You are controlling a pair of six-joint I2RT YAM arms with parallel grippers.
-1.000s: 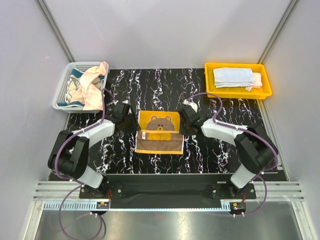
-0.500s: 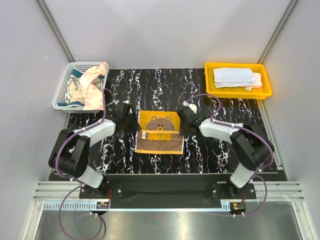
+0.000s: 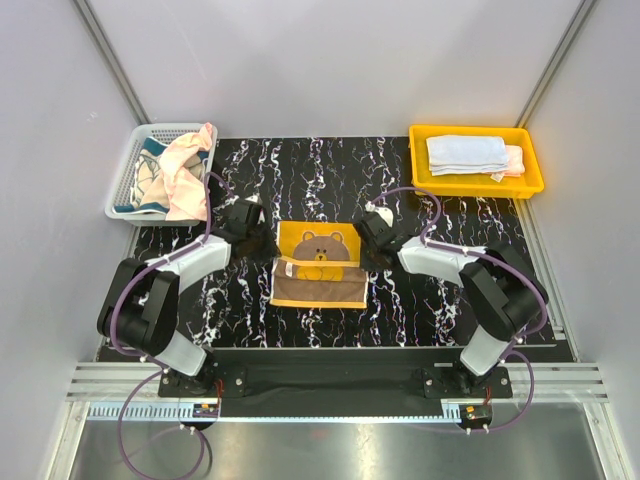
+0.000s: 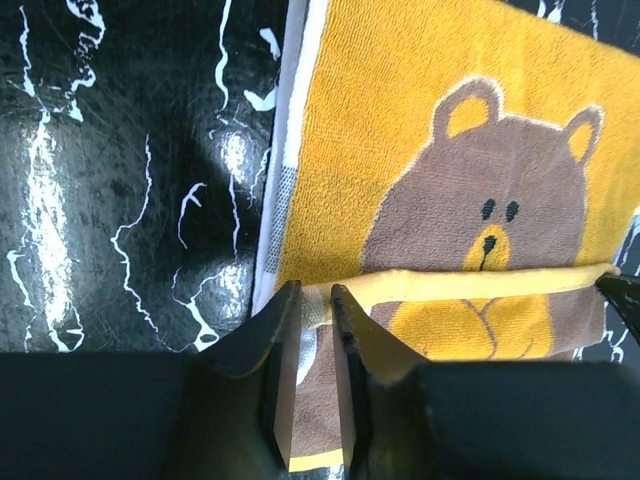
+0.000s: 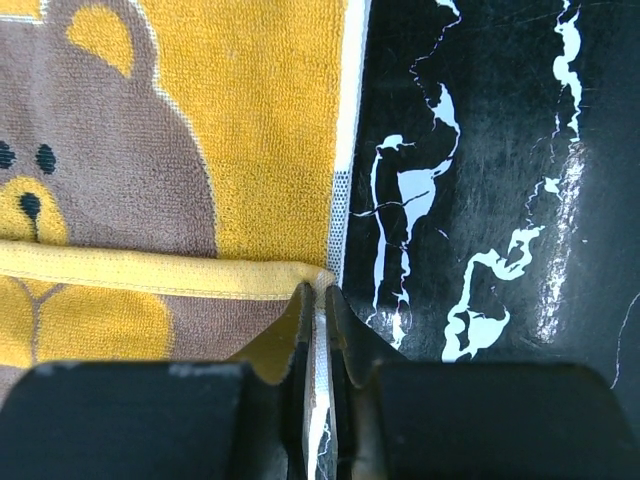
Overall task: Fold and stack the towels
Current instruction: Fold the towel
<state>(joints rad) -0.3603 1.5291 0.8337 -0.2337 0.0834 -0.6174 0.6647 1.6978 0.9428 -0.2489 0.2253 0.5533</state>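
Note:
The yellow towel (image 3: pixel 320 265) with its brown bear lies flat in the middle of the table, its near part folded up so a yellow hem crosses the bear's chest (image 4: pixel 470 285). My left gripper (image 3: pixel 262 243) is at the towel's left edge, jaws narrow around the hem's corner (image 4: pixel 312 300). My right gripper (image 3: pixel 372 243) is at the right edge, pinched tight on the white selvedge at the hem's other corner (image 5: pixel 320 300). A pink towel (image 3: pixel 185 175) hangs over the basket's rim beside a cream-teal towel (image 3: pixel 148 175). A folded pale towel (image 3: pixel 466 153) lies in the tray.
The white mesh basket (image 3: pixel 125 165) stands at the back left and the yellow tray (image 3: pixel 476 185) at the back right. Black marbled tabletop (image 3: pixel 320 175) shows behind the towel and beside it (image 5: pixel 480 200). Grey walls close in the sides and back.
Both grippers have stayed at the towel's side edges and their jaws have closed down on the folded hem's corners. The towel itself has not shifted.

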